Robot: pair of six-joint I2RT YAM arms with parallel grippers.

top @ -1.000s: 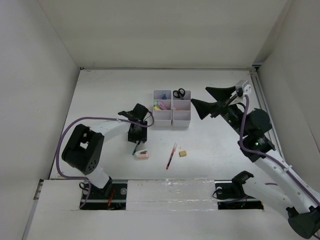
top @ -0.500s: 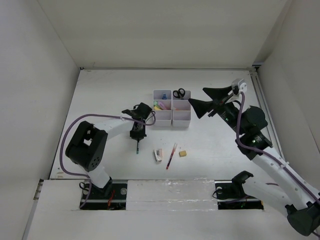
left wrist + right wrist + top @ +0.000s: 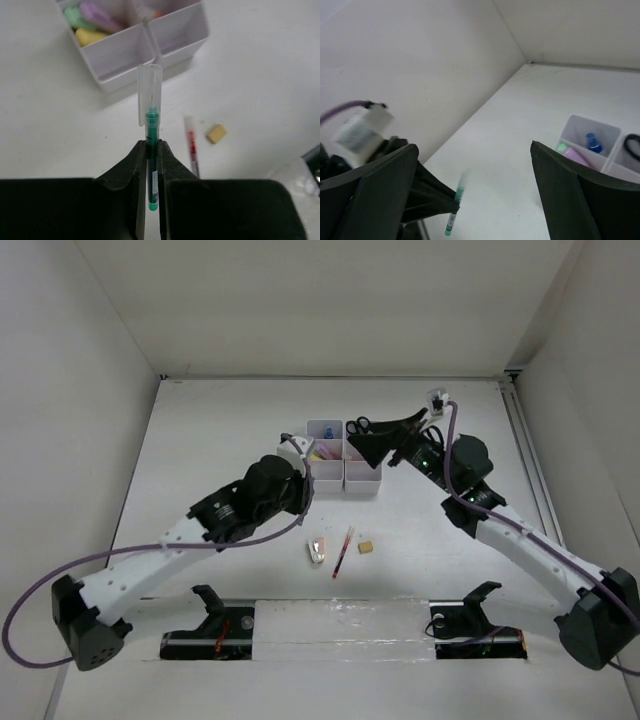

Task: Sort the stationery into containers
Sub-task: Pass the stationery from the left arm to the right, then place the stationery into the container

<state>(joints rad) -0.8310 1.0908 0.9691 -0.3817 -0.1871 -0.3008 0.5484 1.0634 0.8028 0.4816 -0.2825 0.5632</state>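
Two arms reach over the white table [image 3: 200, 420]. The left arm [image 3: 150, 565] extends diagonally toward the organiser [image 3: 330, 483]. Its left gripper [image 3: 152, 147] is clamped tight on a green pen [image 3: 151, 120]. We see the pen held clear-capped end forward, above the table and just short of the organiser's near wall. The right gripper [image 3: 375, 438] hangs over the organiser's far right corner, fingers spread wide with nothing between them. We note yellow, green and lilac markers [image 3: 92, 36] together in one compartment. On the table nearer the bases lie three items, close together but apart: a red pen [image 3: 342, 552], a pink stapler [image 3: 317, 549] and a tan eraser [image 3: 366, 547].
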